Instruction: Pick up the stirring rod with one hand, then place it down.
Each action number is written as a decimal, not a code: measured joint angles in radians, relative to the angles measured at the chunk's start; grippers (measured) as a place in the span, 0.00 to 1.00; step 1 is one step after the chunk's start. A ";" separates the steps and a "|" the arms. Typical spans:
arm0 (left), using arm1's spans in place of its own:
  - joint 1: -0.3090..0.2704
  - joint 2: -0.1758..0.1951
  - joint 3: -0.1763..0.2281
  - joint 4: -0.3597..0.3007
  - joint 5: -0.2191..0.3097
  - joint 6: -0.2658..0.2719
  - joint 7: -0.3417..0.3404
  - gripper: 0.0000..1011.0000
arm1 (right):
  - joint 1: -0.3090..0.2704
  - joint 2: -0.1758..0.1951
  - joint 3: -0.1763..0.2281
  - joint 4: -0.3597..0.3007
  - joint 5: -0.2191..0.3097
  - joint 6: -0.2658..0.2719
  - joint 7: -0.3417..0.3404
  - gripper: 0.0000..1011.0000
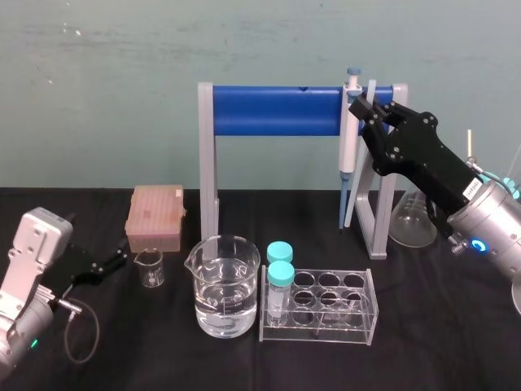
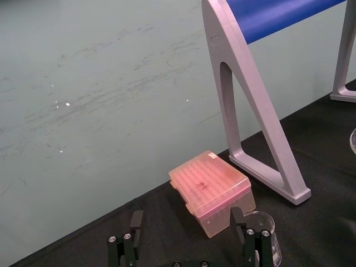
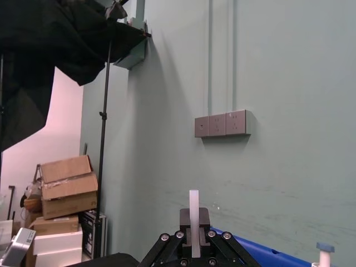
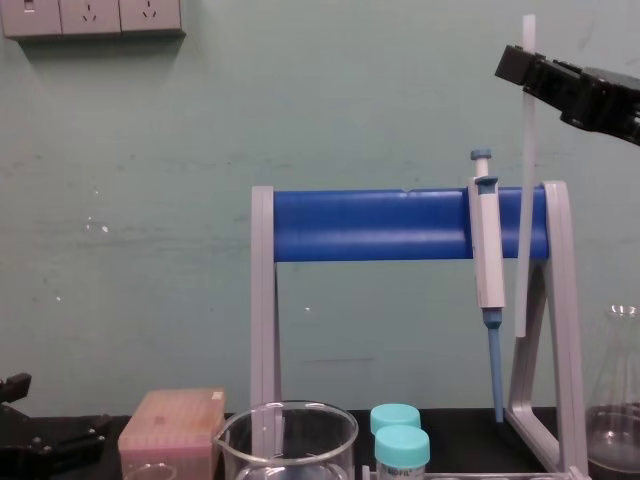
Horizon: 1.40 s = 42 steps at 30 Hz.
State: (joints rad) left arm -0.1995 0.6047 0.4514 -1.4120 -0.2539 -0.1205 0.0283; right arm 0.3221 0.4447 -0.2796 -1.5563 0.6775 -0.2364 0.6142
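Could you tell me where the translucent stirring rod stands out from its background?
Chest view: the stirring rod stands out against the plain wall, held by the right tool; head view: it blends into the grey rack leg; right wrist view: distinct against the wall.

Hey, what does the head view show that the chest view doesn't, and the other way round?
Head view adds the rack's empty holes and the right arm's silver forearm. Chest view adds the wall sockets and the rod's lower end hanging above the table. Both show the right gripper shut on the rod, the pipette on the blue stand, the pink box, the big beaker, and the left gripper parked open near the box.
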 joint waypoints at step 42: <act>0.000 0.000 0.000 0.000 0.000 0.000 0.000 0.99 | 0.033 -0.005 -0.112 0.237 0.074 0.001 0.182 0.07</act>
State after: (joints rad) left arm -0.1995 0.6047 0.4514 -1.4120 -0.2539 -0.1205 0.0283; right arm 0.3548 0.4395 -0.3915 -1.3197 0.7515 -0.2354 0.7958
